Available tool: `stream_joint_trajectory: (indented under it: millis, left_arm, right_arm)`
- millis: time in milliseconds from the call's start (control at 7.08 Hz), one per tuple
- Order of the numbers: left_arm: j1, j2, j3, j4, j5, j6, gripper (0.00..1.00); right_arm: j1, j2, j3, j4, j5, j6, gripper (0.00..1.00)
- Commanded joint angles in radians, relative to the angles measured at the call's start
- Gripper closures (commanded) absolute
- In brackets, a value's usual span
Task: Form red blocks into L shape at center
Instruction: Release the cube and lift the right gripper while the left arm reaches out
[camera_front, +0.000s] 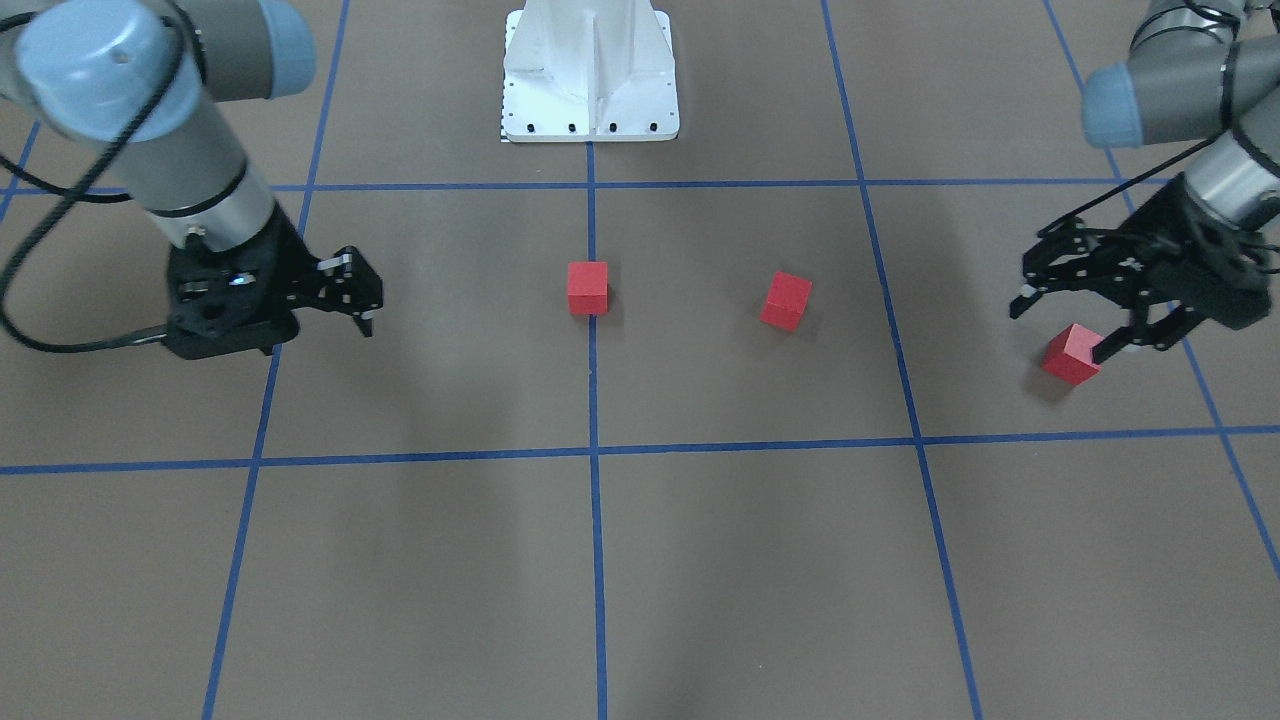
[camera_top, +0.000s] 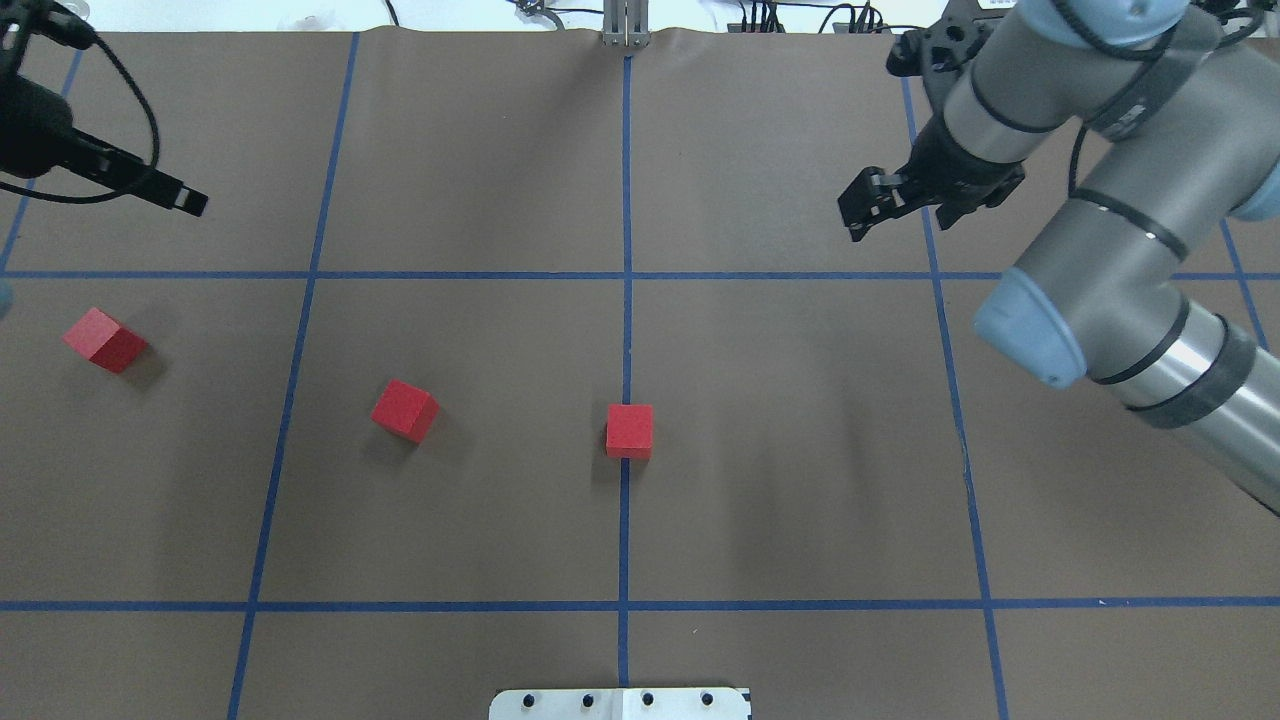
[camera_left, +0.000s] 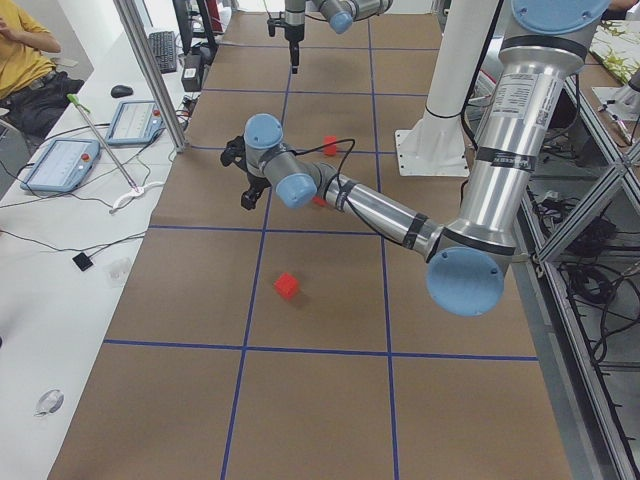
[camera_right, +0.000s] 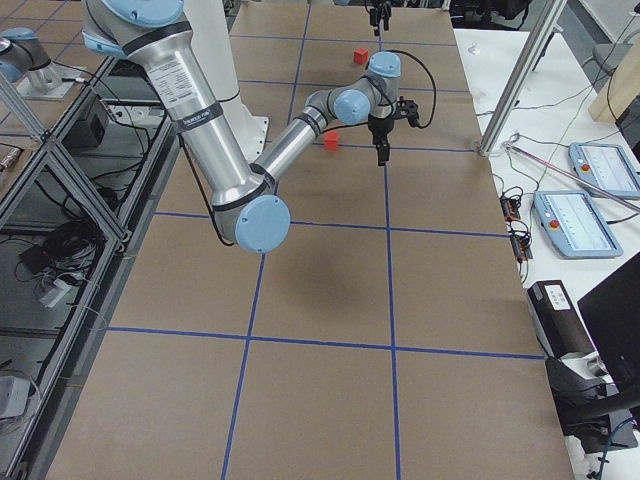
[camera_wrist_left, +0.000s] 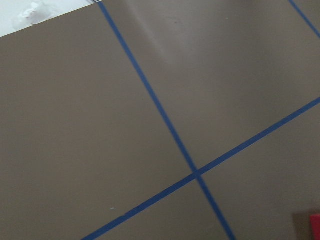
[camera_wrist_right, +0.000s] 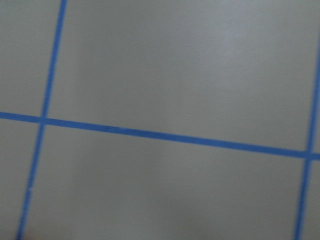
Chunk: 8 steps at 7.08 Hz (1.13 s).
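Three red blocks lie apart on the brown floor. One block sits on the middle blue line at the center. A second block lies to the robot's left of it, turned slightly. The third block lies far out on the robot's left. My left gripper is open, empty and raised, hovering just beyond that third block. My right gripper is open and empty, off to the robot's right and far from all the blocks.
The white robot base stands at the robot's edge on the middle line. Blue tape lines divide the floor into squares. A side bench with tablets and a seated person runs along the far side.
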<state>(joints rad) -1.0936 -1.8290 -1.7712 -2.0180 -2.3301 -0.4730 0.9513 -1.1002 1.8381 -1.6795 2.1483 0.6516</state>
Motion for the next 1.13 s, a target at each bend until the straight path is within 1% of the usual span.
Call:
stream_joint_trajectory:
  millis: [0,141,282,424,565,706,847,989]
  left_arm:
    - [0.203,-0.036,-0.034,0.004,0.175,-0.155,0.0]
    - [0.275,-0.033,-0.036,0.005,0.252,-0.2,0.0]
    - [0.341,-0.03,-0.033,0.008,0.309,-0.223,0.0]
    - [0.384,-0.03,-0.031,0.007,0.327,-0.278,0.0]
    - [0.432,-0.029,-0.031,0.008,0.359,-0.35,0.0]
    - [0.489,-0.032,-0.028,0.012,0.441,-0.367,0.0]
    - [0.503,-0.027,-0.025,0.013,0.448,-0.368,0.0]
    - [0.505,-0.03,-0.027,0.054,0.449,-0.368,0.0]
  right_arm:
    - [0.183,-0.169,0.001,0.007,0.088,-0.342,0.01]
    - [0.275,-0.255,0.0,0.007,0.125,-0.507,0.01]
    - [0.367,-0.335,-0.006,0.006,0.157,-0.659,0.01]
    - [0.423,-0.389,-0.008,0.006,0.154,-0.732,0.01]
    - [0.435,-0.424,-0.008,0.007,0.148,-0.745,0.01]
    - [0.437,-0.429,-0.008,0.007,0.145,-0.742,0.01]
    - [0.437,-0.429,-0.008,0.007,0.145,-0.741,0.01]
    - [0.437,-0.429,-0.008,0.007,0.145,-0.741,0.01]
